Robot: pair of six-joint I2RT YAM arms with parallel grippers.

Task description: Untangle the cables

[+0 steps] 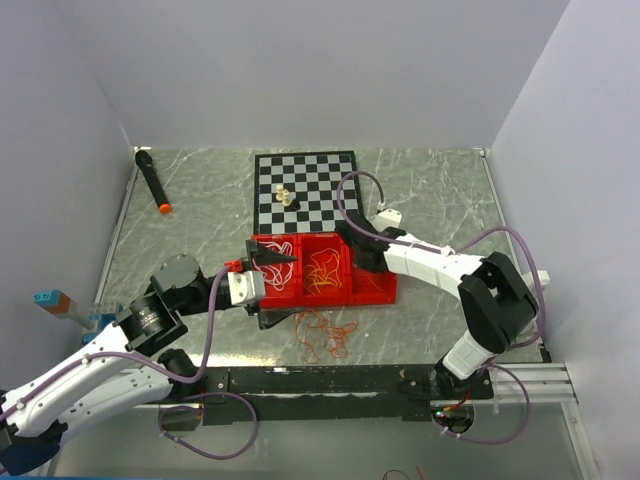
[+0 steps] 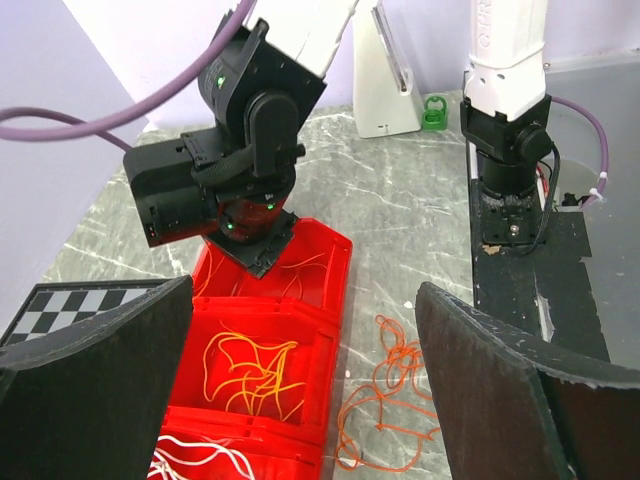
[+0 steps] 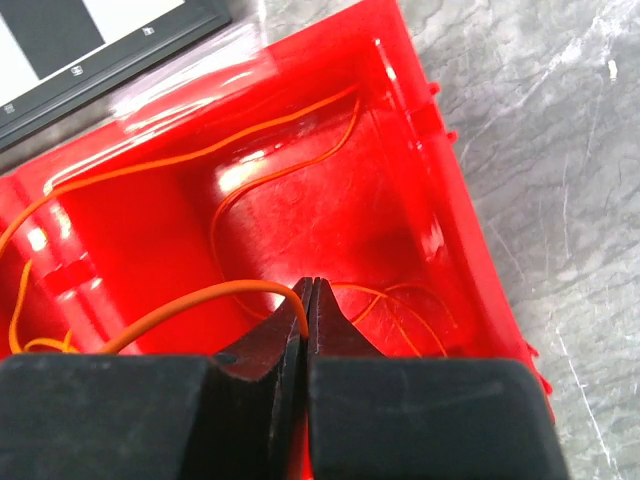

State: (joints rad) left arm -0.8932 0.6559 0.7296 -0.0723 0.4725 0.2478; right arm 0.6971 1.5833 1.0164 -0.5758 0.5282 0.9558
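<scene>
A red tray [image 1: 375,292] with three compartments lies in the middle of the table. White cables [image 1: 283,272] fill its left compartment and yellow-orange cables [image 1: 325,270] the middle one. A red-orange tangle [image 1: 325,335] lies on the table in front of the tray. My left gripper [image 1: 280,288] hangs open over the tray's left end; in its wrist view the yellow-orange cables [image 2: 245,370] and the red-orange tangle [image 2: 400,400] show between the fingers [image 2: 100,370], which hold nothing. My right gripper [image 3: 308,300] is low in the right compartment, shut on a thin orange cable [image 3: 200,305].
A chessboard [image 1: 320,175] with a few small pieces [image 1: 283,195] lies behind the tray. A black marker with an orange tip [image 1: 152,180] rests at the far left. White walls enclose the table on three sides. The arm bases' black rail [image 1: 330,380] runs along the near edge.
</scene>
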